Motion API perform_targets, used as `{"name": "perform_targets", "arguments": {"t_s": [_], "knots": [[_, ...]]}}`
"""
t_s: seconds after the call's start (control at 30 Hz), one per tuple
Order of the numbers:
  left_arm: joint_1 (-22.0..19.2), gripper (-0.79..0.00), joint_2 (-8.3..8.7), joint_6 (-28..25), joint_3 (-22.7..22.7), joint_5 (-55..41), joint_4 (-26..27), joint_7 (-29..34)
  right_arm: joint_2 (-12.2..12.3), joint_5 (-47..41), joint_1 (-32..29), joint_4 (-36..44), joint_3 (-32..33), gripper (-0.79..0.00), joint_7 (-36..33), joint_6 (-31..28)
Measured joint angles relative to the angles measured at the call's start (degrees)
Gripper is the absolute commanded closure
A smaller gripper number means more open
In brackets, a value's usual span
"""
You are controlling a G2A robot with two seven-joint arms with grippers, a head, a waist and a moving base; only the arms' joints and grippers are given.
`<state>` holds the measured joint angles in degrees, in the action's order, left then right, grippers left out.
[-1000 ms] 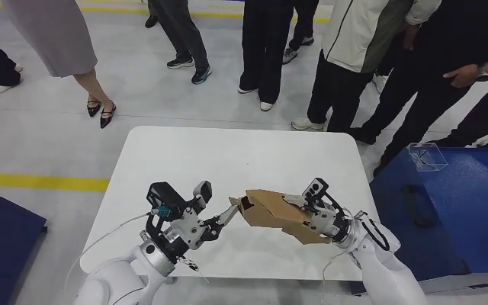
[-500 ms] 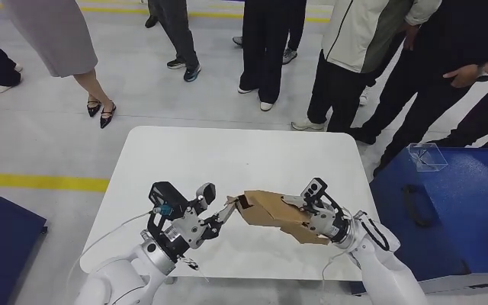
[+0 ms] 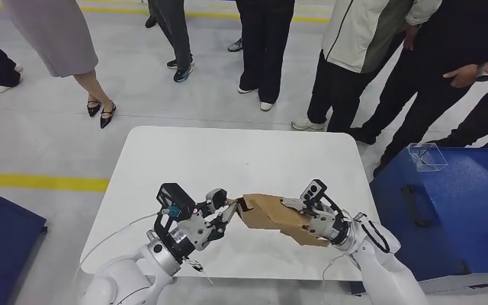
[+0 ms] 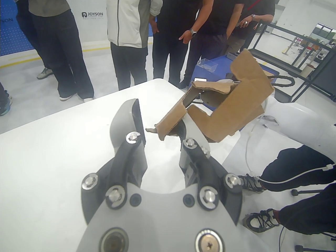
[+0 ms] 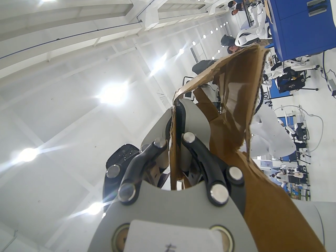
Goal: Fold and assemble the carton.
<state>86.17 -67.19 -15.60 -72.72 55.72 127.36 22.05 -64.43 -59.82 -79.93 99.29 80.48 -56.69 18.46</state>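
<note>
A brown cardboard carton (image 3: 274, 213), partly folded, hangs well above the white table (image 3: 229, 152) near its front edge. My right gripper (image 3: 303, 219) holds its right end; in the right wrist view the right gripper (image 5: 175, 117) is shut on a carton panel (image 5: 231, 100). My left gripper (image 3: 223, 207) is at the carton's left tip. In the left wrist view the left gripper (image 4: 160, 120) is open, with the end flap (image 4: 168, 121) between its fingers (image 4: 135, 116), close to the other finger.
A blue cabinet (image 3: 427, 217) stands close to the table's right side. Several people stand on the floor beyond the far edge. The table's far half (image 3: 244, 160) is bare.
My left gripper has partly closed around the end flap. The right gripper and the carton have stayed about where they were.
</note>
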Motion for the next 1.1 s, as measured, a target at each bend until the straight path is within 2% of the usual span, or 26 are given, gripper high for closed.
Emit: {"name": "perform_targets", "arguments": {"t_s": [0.1, 0.13, 0.17, 0.2, 0.4, 0.47, 0.53, 0.57, 0.6, 0.63, 0.67, 0.7, 0.73, 1.1], "knots": [[0.2, 0.000, 0.04, -0.5, 0.2, 0.1, 0.2, -0.1, 0.0, 0.0, -0.1, 0.1, -0.1, -0.015, 0.2, -0.1], [0.2, 0.000, 0.05, -0.5, 0.2, 0.1, 0.2, -0.2, 0.0, 0.1, 0.0, 0.1, -0.1, -0.240, 0.3, -0.2], [0.3, 0.000, 0.07, -0.6, 0.2, 0.2, 0.3, -0.2, 0.0, 0.1, 0.0, 0.1, -0.1, -0.693, 0.4, -0.4], [0.4, 0.000, 0.08, -0.7, 0.1, 0.1, 0.3, -0.3, 0.0, 0.0, 0.0, 0.1, -0.1, -0.785, 0.6, -0.6], [0.9, 0.000, 0.12, -1.2, -0.2, -3.1, 0.1, -0.5, 0.1, -0.5, 0.0, 0.1, 0.1, -0.785, 1.0, -1.1], [0.9, 0.000, 0.14, -1.2, -0.4, -4.3, 0.1, -0.2, 0.1, -0.3, -0.2, 0.2, 0.3, -0.653, 0.7, -1.2], [0.9, 0.000, 0.17, -1.5, -0.6, -5.4, 0.1, 0.2, 0.2, -0.2, -0.4, 0.5, 0.5, -0.622, 0.2, -1.6], [0.9, 0.000, 0.19, -1.7, -0.6, -6.0, 0.1, 0.5, 0.2, -0.2, -0.6, 0.6, 0.6, -0.453, 0.1, -1.7], [0.9, 0.000, 0.22, -1.9, -0.7, -6.6, 0.1, 0.8, 0.2, -0.1, -0.7, 0.9, 0.7, -0.376, -0.2, -1.8], [0.9, 0.000, 0.24, -2.0, -0.8, -6.9, 0.1, 1.0, 0.3, 0.0, -0.9, 1.1, 0.7, -0.354, -0.5, -1.9], [0.9, 0.000, 0.27, -2.1, -0.8, -7.1, 0.2, 1.1, 0.3, 0.2, -1.0, 1.2, 0.7, -0.283, -0.6, -2.0], [0.9, 0.000, 0.29, -2.1, -0.9, -7.2, 0.2, 1.2, 0.3, 0.4, -1.1, 1.2, 0.7, -0.169, -0.8, -2.1], [0.9, 0.000, 0.30, -2.2, -0.9, -7.3, 0.2, 1.2, 0.3, 0.6, -1.2, 1.3, 0.6, 0.000, -0.9, -2.2], [1.6, 0.000, 0.50, -2.7, -1.2, -7.9, 0.1, 0.8, 0.5, 1.8, -1.3, 1.4, -0.1, 0.000, -1.3, -2.6]]}}
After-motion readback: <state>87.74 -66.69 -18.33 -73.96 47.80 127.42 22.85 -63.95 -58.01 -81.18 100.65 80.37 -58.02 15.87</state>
